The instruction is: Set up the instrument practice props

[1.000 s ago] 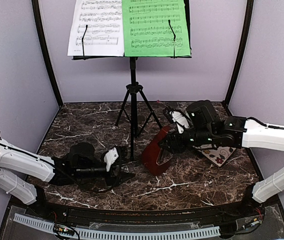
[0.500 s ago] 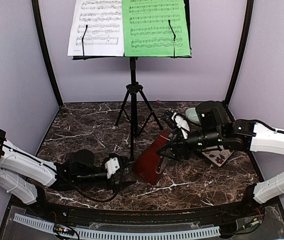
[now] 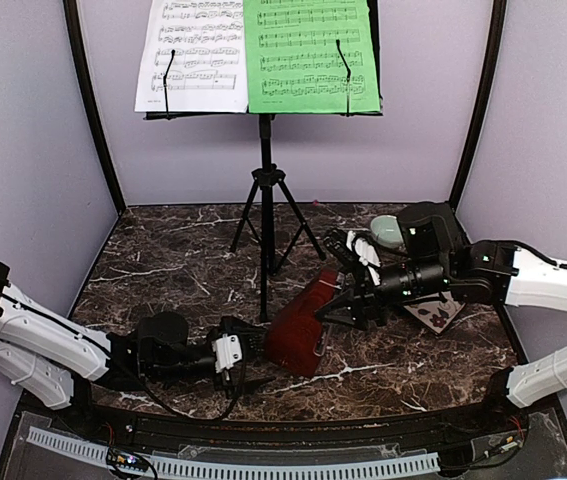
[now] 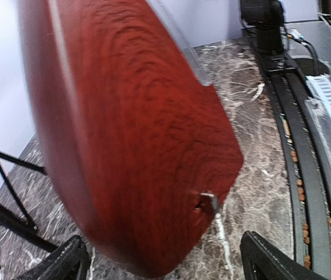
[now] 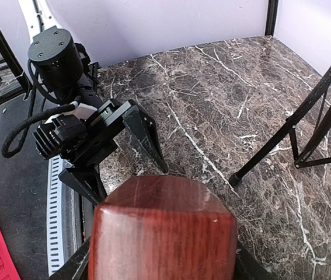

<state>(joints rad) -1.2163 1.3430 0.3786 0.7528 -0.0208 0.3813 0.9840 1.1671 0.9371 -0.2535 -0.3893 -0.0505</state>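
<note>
Reddish-brown wood, tilted: holds the metronome low over the marble table, in front of the music stand, with the right gripper part-closed on its upper end. Brings it a little higher than a second ago. Spreads the left gripper wide, empty, just beside the lower end. Suggests a handover or steadying before standing it upright. Keeps the white sheet and green sheet on the stand.

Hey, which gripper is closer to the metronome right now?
Right. The right gripper grips the metronome at its upper end; the left gripper sits open beside its lower end, not gripping.
</note>
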